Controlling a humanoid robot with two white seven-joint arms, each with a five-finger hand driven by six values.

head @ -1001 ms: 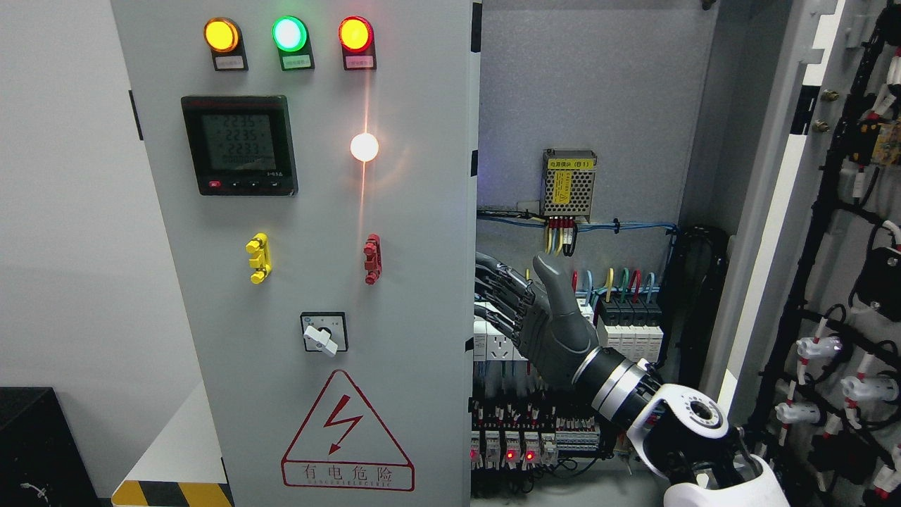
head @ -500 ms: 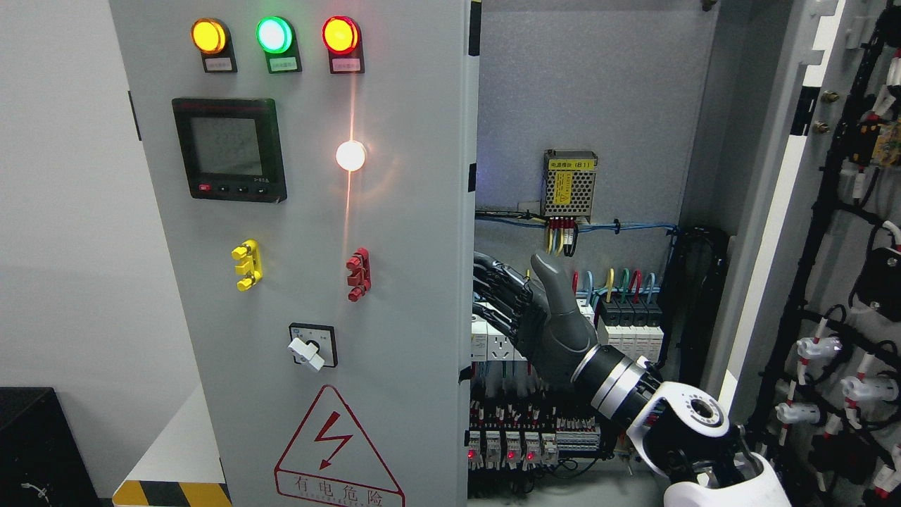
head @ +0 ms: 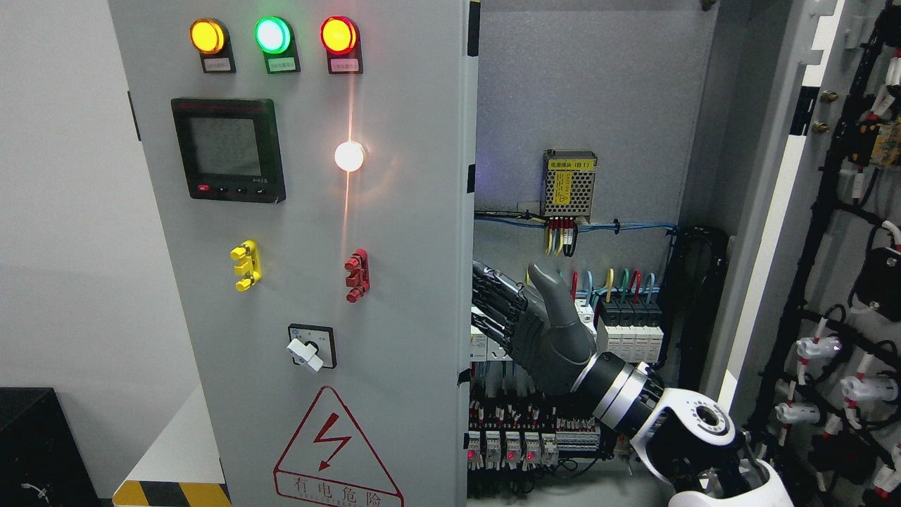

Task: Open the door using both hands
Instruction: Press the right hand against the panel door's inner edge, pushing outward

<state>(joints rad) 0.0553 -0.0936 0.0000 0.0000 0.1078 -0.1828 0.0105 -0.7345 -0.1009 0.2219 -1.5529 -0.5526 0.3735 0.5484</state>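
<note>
The grey left cabinet door (head: 408, 232) carries three lamps, a meter, a rotary switch and a lightning warning sign; it stands partly swung out. My right hand (head: 517, 310) comes up from the lower right, inside the cabinet. Its dark fingers (head: 496, 296) stretch flat toward the door's inner edge and their tips are hidden behind that edge. The thumb (head: 552, 289) points upward and grips nothing. The right door (head: 838, 232) stands wide open at the far right, showing its wired inner face. No left arm shows.
Inside the cabinet are a mesh power supply (head: 569, 185), coloured wires and rows of breakers (head: 630, 331) just behind my hand. A black box (head: 35, 443) and a yellow-black striped ledge (head: 172, 493) sit at the lower left, beside a plain wall.
The left door has swung a little further left, most of it in the first half second. My right hand stayed at its edge and shifted slightly.
</note>
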